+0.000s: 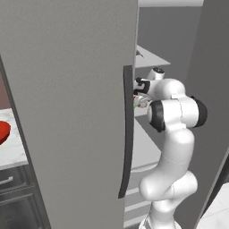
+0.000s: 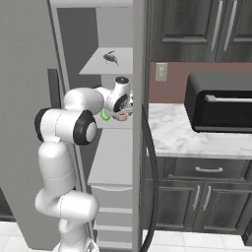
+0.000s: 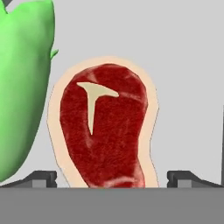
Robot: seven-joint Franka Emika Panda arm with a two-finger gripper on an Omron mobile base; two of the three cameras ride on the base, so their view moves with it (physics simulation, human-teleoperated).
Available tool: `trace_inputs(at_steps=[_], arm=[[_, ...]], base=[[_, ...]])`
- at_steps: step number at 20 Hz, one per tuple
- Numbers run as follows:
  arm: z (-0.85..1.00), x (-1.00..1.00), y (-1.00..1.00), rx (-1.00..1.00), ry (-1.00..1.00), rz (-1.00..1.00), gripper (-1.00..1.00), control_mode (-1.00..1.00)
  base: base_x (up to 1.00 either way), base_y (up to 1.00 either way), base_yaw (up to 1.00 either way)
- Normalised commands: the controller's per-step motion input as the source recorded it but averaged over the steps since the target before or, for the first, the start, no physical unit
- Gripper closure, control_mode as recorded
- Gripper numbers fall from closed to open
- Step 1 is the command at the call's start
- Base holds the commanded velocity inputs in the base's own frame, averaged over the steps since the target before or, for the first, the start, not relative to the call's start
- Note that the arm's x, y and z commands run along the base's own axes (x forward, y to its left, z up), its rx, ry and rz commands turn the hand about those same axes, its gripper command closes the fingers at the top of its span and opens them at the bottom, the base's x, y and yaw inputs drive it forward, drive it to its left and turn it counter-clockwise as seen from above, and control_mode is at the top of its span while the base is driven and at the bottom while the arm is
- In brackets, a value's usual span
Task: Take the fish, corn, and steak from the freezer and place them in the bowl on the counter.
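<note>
The steak (image 3: pixel 105 127), dark red with a pale fat rim and a T-shaped bone, lies on a pale grey shelf inside the open freezer (image 2: pixel 115 162). My gripper (image 3: pixel 116 178) hangs open just over it, one fingertip on each side of its near end. The green-husked corn (image 3: pixel 22 87) lies right beside the steak on the left of the hand view. In the right base view the hand (image 2: pixel 120 101) points down at the corn (image 2: pixel 105 115) and steak (image 2: pixel 122 117). A small dark fish (image 2: pixel 110 57) rests on the shelf above. The red bowl (image 1: pixel 2 129) sits on the marble counter (image 1: pixel 13 150).
The open freezer door (image 1: pixel 71 112) with its long dark handle (image 1: pixel 127 134) stands between the arm and the bowl's counter. Right of the freezer, a black oven-like appliance (image 2: pixel 219 101) sits on another marble top over dark cabinets (image 2: pixel 197 197).
</note>
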Motion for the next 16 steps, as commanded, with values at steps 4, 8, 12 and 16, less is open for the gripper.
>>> trace_inputs(at_steps=[4, 8, 12, 16], arm=[[-0.20, 0.14, 0.00, 0.00, 0.07, 0.05, -1.00, -1.00], [-0.16, 0.08, 0.00, 0.00, 0.05, 0.05, -1.00, -1.00], [-0.06, 0.01, 0.00, 0.00, 0.00, 0.05, -1.00, -1.00], [-0.05, 0.00, 0.00, 0.00, 0.01, 0.07, -1.00, -1.00]], base=[[0.00, 0.00, 0.00], [0.00, 0.00, 0.00], [0.00, 0.00, 0.00], [0.00, 0.00, 0.00]])
